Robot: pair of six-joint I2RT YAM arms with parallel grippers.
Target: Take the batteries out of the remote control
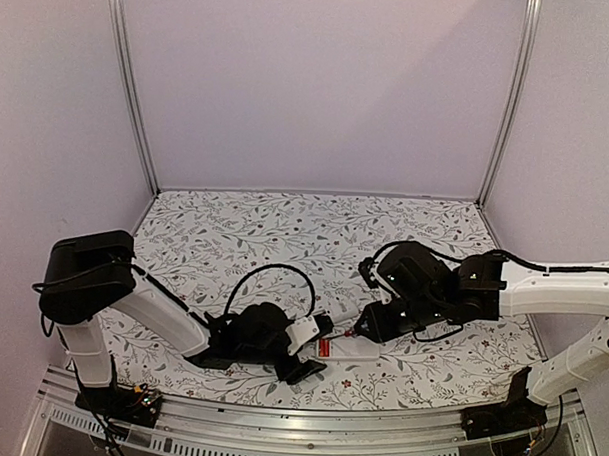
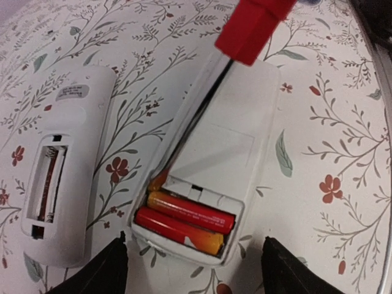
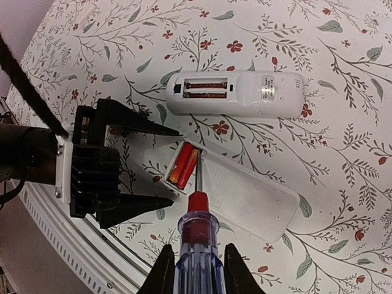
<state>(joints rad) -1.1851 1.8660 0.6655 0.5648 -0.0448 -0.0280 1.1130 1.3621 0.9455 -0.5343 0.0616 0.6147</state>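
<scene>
On the bench [image 2: 343, 122], the remote control [image 2: 233, 153] lies between the left hand's [image 2: 193, 257] wide-open, empty fingers. The right hand [image 3: 197, 269] clamps the screwdriver [image 3: 197, 229], tip beside the batteries [image 2: 184, 220]. Unclamped, the remote could skid under prying.

The batteries [image 2: 184, 222] lie in the remote control [image 2: 226, 141], with another remote [image 2: 79, 122] just beside.

The left arm [image 1: 162, 308] lies low across the lower left, left tool [image 3: 174, 166] spread wide. The right arm [image 1: 553, 287] bends in from the right edge, right tool [image 3: 199, 271] pinching a screwdriver [image 3: 197, 229].
</scene>
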